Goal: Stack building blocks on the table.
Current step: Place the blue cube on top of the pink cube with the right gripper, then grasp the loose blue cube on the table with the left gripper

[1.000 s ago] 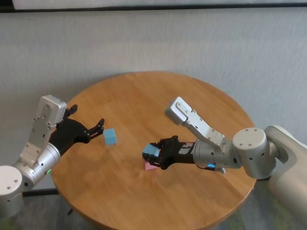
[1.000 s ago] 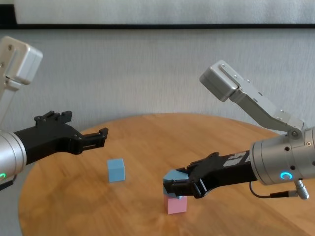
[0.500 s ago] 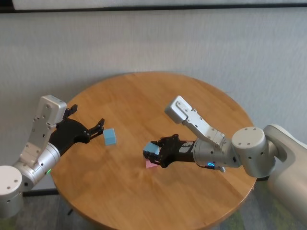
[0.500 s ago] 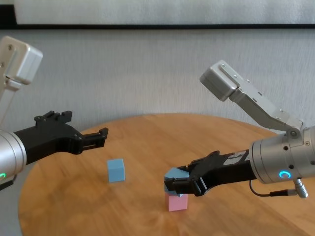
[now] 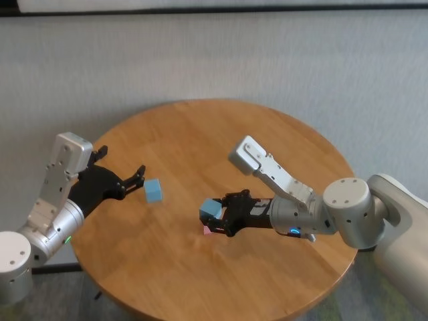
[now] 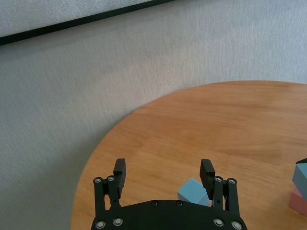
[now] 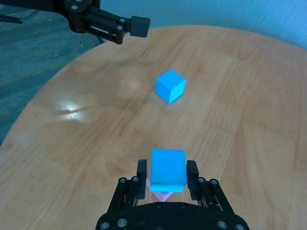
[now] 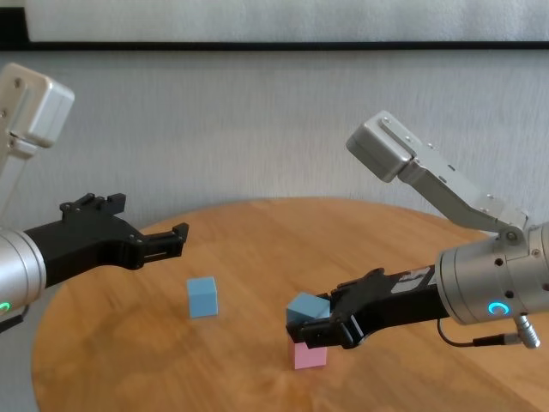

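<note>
We are setting a blue block (image 8: 306, 307) on the pink block (image 8: 309, 355), which sits on the table (image 5: 221, 140) toward its near edge. The right gripper (image 7: 166, 175) has the blue block between its fingers, resting on the pink one; they have begun to let go. The blue block looks turned out of line with the pink one, so our judgement is to open slowly and evenly, then draw straight back without brushing the pair. The second blue block (image 5: 154, 190) lies apart toward the table's left edge, just beyond the left gripper (image 6: 163, 173), which hovers with its fingers spread and nothing between them
</note>
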Robot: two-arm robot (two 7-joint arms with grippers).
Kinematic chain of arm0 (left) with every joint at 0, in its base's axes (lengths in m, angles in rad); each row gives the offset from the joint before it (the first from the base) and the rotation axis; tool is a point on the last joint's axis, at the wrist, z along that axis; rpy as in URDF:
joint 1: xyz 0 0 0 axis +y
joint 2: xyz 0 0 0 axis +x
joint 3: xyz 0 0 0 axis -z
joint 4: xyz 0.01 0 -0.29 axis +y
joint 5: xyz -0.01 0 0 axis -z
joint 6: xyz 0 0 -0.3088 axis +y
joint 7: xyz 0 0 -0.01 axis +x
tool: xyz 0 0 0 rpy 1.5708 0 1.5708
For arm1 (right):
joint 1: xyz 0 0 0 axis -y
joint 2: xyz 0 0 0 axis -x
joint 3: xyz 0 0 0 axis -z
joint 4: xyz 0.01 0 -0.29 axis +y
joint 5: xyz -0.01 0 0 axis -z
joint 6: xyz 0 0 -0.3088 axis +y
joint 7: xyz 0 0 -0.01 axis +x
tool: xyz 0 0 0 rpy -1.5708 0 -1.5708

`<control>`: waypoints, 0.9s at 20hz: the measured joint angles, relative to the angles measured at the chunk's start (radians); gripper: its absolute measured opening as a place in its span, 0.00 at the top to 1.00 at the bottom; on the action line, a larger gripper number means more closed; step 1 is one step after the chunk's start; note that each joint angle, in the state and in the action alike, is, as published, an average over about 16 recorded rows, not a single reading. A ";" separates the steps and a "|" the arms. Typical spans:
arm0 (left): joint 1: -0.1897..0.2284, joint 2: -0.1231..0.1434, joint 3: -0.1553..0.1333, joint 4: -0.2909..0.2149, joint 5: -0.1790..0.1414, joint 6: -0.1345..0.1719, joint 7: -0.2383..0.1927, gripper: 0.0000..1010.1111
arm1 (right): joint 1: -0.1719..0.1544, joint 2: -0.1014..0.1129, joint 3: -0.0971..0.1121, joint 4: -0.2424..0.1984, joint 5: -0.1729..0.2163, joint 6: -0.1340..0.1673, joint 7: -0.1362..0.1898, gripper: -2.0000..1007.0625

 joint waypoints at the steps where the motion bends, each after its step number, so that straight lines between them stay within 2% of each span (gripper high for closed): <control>1: 0.000 0.000 0.000 0.000 0.000 0.000 0.000 0.01 | 0.000 0.000 0.000 0.000 0.000 0.000 0.000 0.49; 10: 0.000 0.000 0.000 0.000 0.000 0.000 0.000 0.01 | -0.008 0.004 0.008 -0.012 0.007 -0.008 -0.002 0.18; 14: 0.000 0.000 0.000 0.000 0.000 0.000 0.000 0.01 | -0.023 0.007 0.029 -0.032 0.021 -0.025 -0.019 0.09; 18: 0.000 0.000 0.000 0.000 0.000 0.000 0.000 0.01 | -0.048 0.008 0.067 -0.060 0.042 -0.052 -0.061 0.03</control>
